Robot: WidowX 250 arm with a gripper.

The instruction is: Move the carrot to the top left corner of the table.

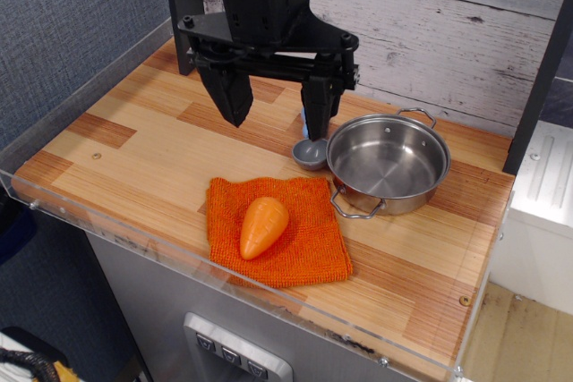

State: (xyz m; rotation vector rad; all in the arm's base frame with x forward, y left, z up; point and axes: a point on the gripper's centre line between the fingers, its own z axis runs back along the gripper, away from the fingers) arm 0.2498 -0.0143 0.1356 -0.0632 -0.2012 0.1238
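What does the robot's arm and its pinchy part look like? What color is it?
The gripper is all black. A boxy black body sits above a wide crossbar with round bolts. Two thick jaws hang from it, tapering to blunt wedge tips. A black cable loops beside the arm at the top. No markings or stickers show.

Black gripper (276, 106) pointing straight down from above. Fingers (231, 94) spread wide apart, apparently empty. Upper arm cropped.
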